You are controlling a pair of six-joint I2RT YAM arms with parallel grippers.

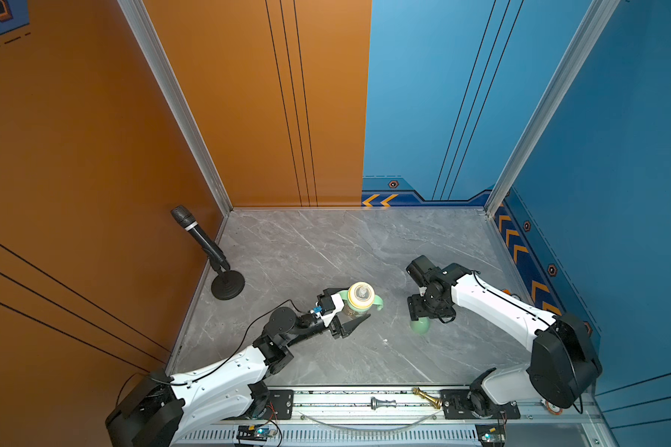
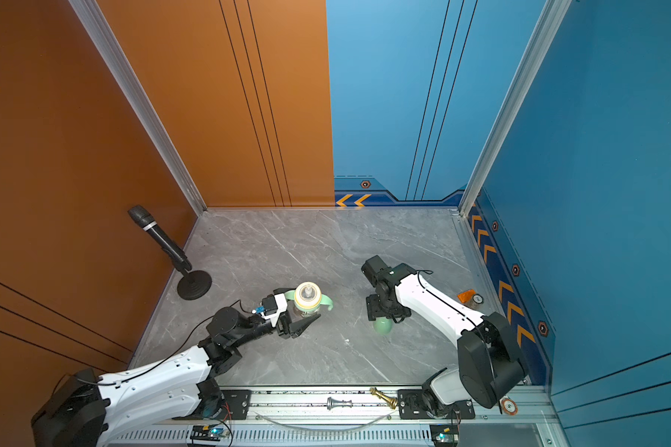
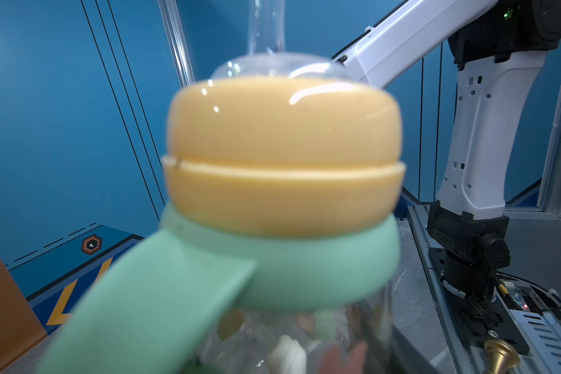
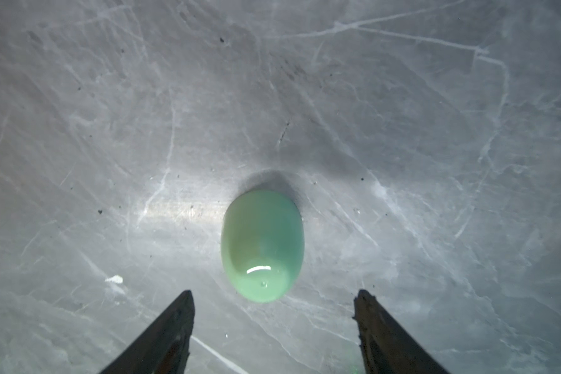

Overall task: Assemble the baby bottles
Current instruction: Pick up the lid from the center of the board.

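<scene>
One piece is left: the mint-green dome cap (image 4: 262, 246) sits on the tabletop (image 4: 402, 129), apart from the bottle (image 1: 359, 300), which the left hand (image 1: 355, 309) pinches upright, collar (image 3: 282, 155) and ring (image 3: 289, 275) already on. Right hand (image 4: 272, 294), spread, hovers over the cap; next, I'd say, it must close on it squarely

top views: high above, facing down, both sharing the whole grey marble table (image 1: 326, 251) | left wrist: very close, seemingly level, on blurred clear amber-tinted baby bottle (image 3: 246, 340) | right wrist: close, facing down at mint-green dome cap (image 4: 262, 246)

No legible text anywhere; orange chevrons (image 1: 384, 201) on wall trim (image 1: 407, 199).
</scene>
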